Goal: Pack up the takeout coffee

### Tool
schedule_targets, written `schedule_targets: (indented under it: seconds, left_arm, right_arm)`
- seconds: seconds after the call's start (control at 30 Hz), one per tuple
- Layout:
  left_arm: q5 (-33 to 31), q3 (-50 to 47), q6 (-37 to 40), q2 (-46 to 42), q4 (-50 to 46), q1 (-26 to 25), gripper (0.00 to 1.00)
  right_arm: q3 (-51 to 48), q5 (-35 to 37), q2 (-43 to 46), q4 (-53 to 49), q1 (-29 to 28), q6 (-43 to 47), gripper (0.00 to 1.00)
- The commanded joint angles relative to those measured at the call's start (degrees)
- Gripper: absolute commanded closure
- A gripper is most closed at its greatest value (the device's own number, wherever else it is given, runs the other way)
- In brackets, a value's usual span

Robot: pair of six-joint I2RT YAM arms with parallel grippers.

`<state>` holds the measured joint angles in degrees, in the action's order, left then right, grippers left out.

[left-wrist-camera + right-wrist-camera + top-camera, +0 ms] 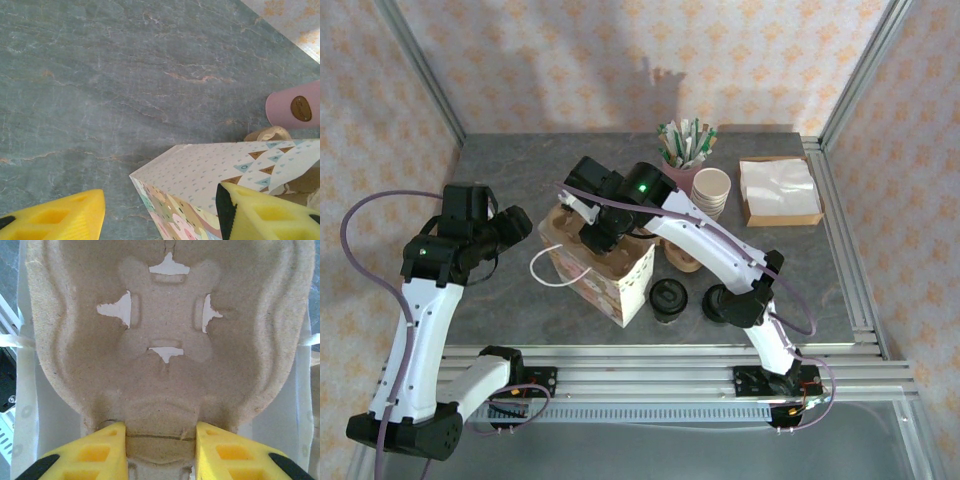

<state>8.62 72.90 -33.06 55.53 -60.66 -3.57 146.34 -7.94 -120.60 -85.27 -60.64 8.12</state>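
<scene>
On your bench (520, 170) the job looks barely begun: the patterned bag (625, 292) stands clear of the spread left jaws, the pulp carrier (165, 380) is pinched in the right jaws, and the takeout coffee (667, 298) stands unpacked, well outside both.

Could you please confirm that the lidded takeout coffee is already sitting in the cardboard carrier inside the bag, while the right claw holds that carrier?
Not quite. The top external view shows the takeout coffee standing on the table beside the bag, not in the carrier. The rest holds: the right claw grips the cardboard carrier inside the bag.
</scene>
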Motion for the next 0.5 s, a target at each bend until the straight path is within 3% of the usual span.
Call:
schedule_targets:
  seconds: [0.0,0.47]
  left_arm:
    - [0.25,-0.56,1.11,0.19,0.77,0.77,0.39]
    - [2.04,-1.38,1.86,0.46,1.65,0.76,0.37]
  right_arm:
    - [1.71,0.09,0.67,-2.79,-0.16,-0.61,0.68]
    - [2.60,-0.59,-1.98,-4.33,-0.12,-0.12,0.68]
